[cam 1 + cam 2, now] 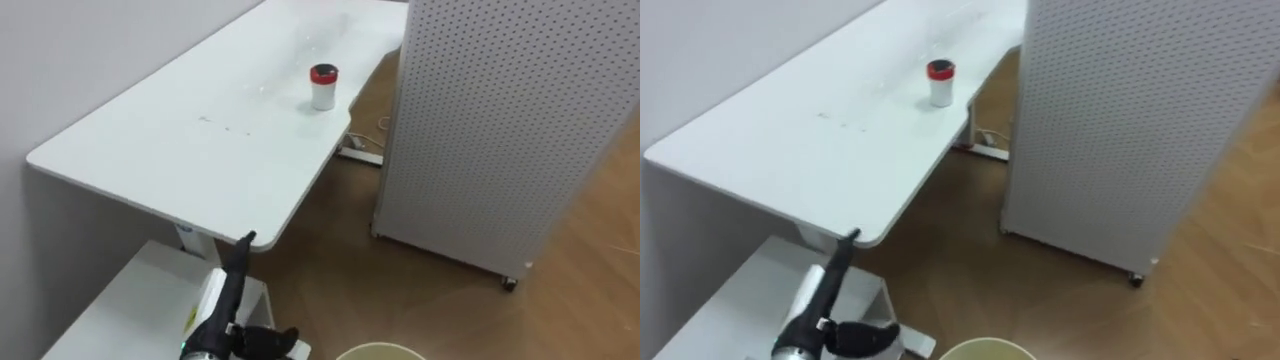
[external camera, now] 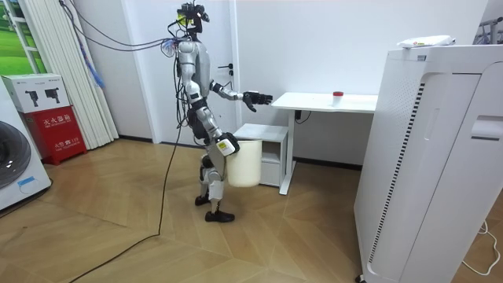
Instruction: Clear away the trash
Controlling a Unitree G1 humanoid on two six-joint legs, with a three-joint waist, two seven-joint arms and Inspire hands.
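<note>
Left hand [image 1: 226, 292]: held out in front of the robot at desk height, fingers straight and pointing ahead, thumb out to the side, nothing in it. Its fingertips come up to the rounded near corner of the desk; whether they touch the edge cannot be told.

Right hand [image 2: 228, 146]: hangs low at the robot's hip; it is closed on the rim of the bin.

Desk [image 1: 190, 150]: white, long, set against the wall. The robot stands upright at its short end, facing along it.

Cup [image 1: 323, 87]: the piece of garbage, small and white with a red lid. It stands upright near the desk's front edge, well apart from the left hand.

Cabinet [image 1: 120, 305]: low, white, under the near end of the desk.

Bin [image 2: 244, 163]: pale, round, held off the floor by the right hand, in front of the robot's legs.

Perforated panel [image 1: 500, 130]: white, upright, on small wheels, beside the desk's front edge.
</note>
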